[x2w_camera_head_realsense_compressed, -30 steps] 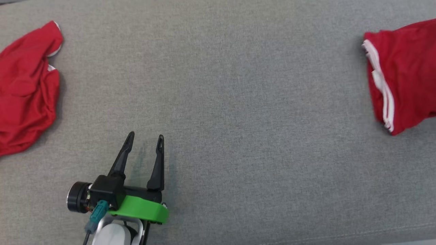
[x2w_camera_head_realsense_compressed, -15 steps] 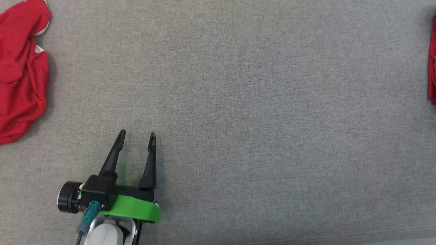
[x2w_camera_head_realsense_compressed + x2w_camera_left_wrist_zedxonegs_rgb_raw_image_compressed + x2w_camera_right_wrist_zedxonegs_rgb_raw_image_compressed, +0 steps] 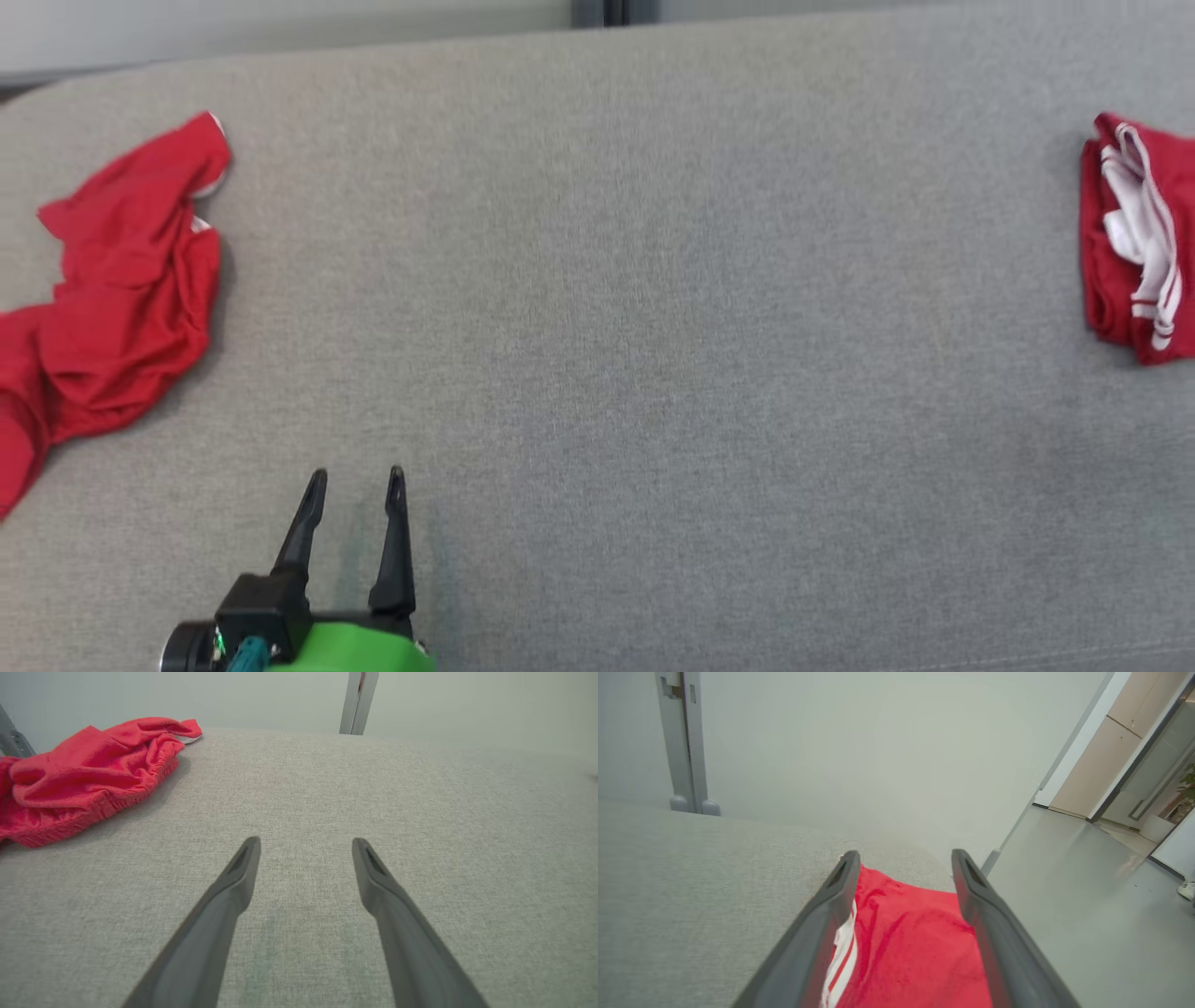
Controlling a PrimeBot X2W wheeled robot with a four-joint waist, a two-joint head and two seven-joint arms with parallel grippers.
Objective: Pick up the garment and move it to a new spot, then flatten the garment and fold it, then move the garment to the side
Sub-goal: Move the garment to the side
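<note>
You seem to be starting the pick-up: the crumpled red shorts (image 3: 131,289) lie far left on the table (image 3: 653,327). Your left hand (image 3: 358,473) and right hand (image 3: 904,853) are spread, empty. Next, reach left and pinch an edge.

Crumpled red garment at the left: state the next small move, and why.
Probably swing the left gripper forward and leftward to the crumpled red garment: its jaws stand open over bare grey fabric surface, apart from the cloth, holding nothing.
</note>
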